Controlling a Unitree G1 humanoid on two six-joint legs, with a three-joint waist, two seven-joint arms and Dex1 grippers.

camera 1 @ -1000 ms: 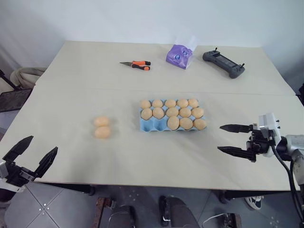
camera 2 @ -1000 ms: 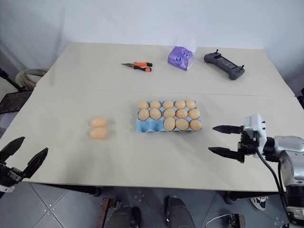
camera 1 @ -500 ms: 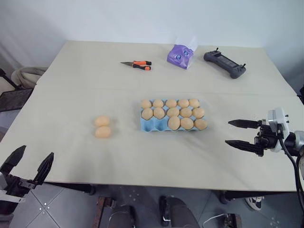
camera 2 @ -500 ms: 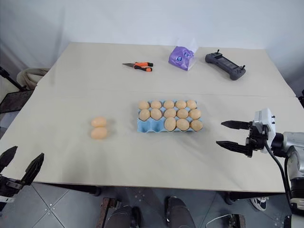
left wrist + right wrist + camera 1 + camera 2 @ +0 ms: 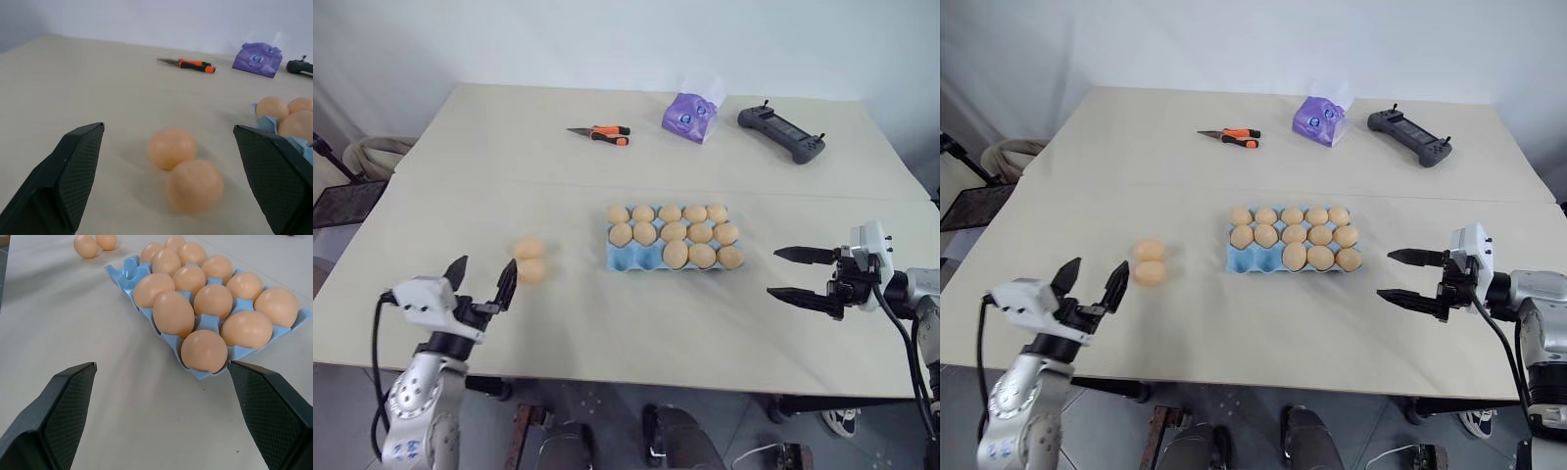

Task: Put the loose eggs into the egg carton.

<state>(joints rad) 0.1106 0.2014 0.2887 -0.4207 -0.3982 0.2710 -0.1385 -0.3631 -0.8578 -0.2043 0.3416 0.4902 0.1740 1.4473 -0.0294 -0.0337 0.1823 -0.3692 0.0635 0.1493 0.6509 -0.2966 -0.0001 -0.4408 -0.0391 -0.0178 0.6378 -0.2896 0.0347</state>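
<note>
- Left eye view is showing my left gripper [image 5: 481,283] hanging at the near left part of the table [image 5: 489,166], its two black fingers spread wide with nothing between them. Two loose eggs [image 5: 530,260] are lying side by side, touching each other, just beyond its fingertips.
- Left eye view is also showing the egg carton [image 5: 641,258], light blue, sitting near the middle of the table to the right of those eggs. Thirteen eggs are filling its cups, and two cups at the near left corner are standing bare.
- Right eye view is showing my right gripper [image 5: 1407,276] hovering near the right edge, pointing toward the carton, fingers wide apart and holding nothing. It is staying clear of the carton.
- Right eye view is also catching, at the far side, orange-handled pliers [image 5: 1230,138], a purple packet [image 5: 1319,117] and a dark handheld controller [image 5: 1409,135].
- Left wrist view is looking between my open fingers [image 5: 73,166] at the two loose eggs resting on bare table, the nearer one touching the farther. A corner of the carton is showing beside them.
- Right wrist view is looking across the filled carton from its right end, my fingers [image 5: 63,401] parted well to either side. Beyond the carton the two loose eggs are lying apart from it.
</note>
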